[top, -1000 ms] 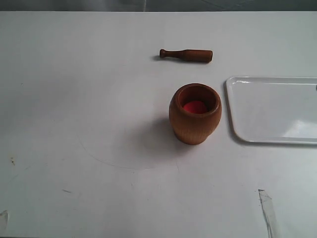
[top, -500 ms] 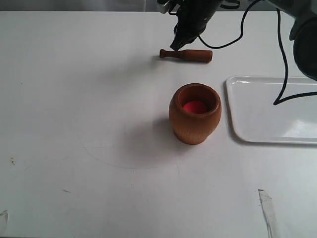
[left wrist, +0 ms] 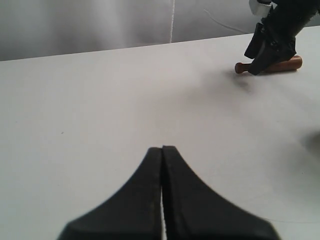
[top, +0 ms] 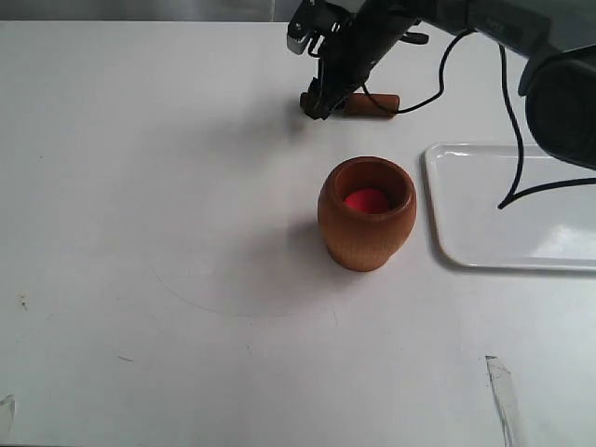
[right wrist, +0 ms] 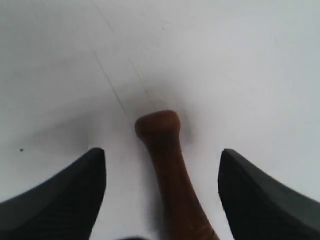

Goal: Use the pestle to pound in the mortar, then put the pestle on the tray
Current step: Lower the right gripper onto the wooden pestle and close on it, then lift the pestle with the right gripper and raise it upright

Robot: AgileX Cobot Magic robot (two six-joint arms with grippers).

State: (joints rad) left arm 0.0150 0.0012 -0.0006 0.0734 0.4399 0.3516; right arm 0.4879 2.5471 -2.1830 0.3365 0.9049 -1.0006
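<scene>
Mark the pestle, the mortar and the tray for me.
pestle (right wrist: pixel 169 170): right wrist view, on its handle.
mortar (top: pixel 365 237): exterior view, on its outer wall.
tray (top: pixel 475 233): exterior view, on its bare floor.

the left gripper (left wrist: pixel 162 150) has its two dark fingers pressed together, with only a thin seam between them, above the white table (left wrist: pixel 100 110). well apart from it, the pestle (left wrist: pixel 286 63) lies flat, knobbed end showing. the right gripper (left wrist: pixel 260 59) reaches down over its handle. a grey backdrop (left wrist: pixel 90 22) stands behind the table's far edge.
</scene>
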